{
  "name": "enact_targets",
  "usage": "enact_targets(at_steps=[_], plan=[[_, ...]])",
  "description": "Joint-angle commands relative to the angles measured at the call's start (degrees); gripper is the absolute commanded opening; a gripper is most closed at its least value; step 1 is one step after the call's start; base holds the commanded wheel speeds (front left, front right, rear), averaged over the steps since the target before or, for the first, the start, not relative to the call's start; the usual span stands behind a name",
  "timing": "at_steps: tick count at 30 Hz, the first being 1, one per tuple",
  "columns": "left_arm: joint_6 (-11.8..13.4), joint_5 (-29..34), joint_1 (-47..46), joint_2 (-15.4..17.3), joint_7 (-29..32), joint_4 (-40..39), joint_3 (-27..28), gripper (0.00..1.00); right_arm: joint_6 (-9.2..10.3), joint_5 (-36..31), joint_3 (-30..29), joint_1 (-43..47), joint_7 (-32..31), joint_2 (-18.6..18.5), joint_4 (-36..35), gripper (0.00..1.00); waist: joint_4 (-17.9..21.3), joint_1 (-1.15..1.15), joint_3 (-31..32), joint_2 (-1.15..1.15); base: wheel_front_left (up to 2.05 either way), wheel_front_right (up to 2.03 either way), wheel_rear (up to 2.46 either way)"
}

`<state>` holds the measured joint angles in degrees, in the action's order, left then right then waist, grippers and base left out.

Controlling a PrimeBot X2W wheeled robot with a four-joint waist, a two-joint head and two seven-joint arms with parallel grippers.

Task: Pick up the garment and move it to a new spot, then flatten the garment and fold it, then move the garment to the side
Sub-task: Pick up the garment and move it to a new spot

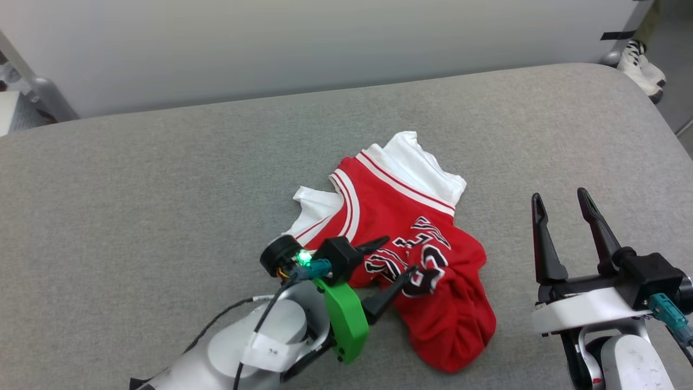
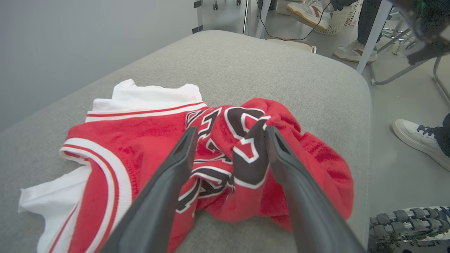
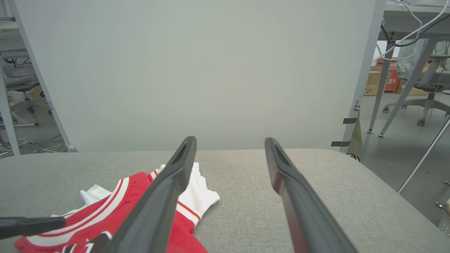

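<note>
Beyond the grey surface [image 1: 162,189] you see a pale panel [image 1: 270,49] and a person's shoe [image 1: 643,67], upper right. The garment [image 1: 417,216] lies crumpled mid-frame, collar upper left, hem lower right. Your left hand [image 1: 399,253] straddles its lettering, fingers spread, gripping nothing; your right hand [image 1: 559,196] gapes empty, lower right.

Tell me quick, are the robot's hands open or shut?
Left gripper: open, fingers either side of a bunched fold of the garment.
Right gripper: open, holding nothing.

Jersey shirt [image 1: 390,211]: red body, white sleeves, red-and-white striped trim, black lettering outlined white. Padded surface [image 1: 162,189]: plain grey fabric. Left wrist bracket [image 1: 346,319]: green.
</note>
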<state>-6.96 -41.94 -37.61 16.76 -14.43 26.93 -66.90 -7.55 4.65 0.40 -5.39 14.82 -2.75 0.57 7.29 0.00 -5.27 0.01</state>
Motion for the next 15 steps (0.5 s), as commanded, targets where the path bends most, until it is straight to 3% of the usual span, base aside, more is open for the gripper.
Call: enact_targets(at_steps=[1,11,15], plan=[[0.6,-0.3,0.2,1.0,-0.4,-0.7,1.5,1.0,0.06,-0.6,-0.2,1.0,0.2,-0.1,0.2,1.0,-2.9,0.0,2.4,-0.01,0.0,0.0,0.0],[7.4,-0.5,7.7,7.3,-0.6,-11.5,18.9,1.0,0.06,-0.6,-1.2,2.9,0.2,-0.1,0.3,1.0,-8.4,0.0,6.2,-0.01,0.0,0.0,0.0],[9.4,-1.1,14.5,7.5,-0.6,-15.2,27.6,1.0,0.06,-0.1,-1.4,3.6,0.2,-0.1,-0.4,1.0,-9.7,0.0,7.0,-0.01,0.0,0.0,0.0]])
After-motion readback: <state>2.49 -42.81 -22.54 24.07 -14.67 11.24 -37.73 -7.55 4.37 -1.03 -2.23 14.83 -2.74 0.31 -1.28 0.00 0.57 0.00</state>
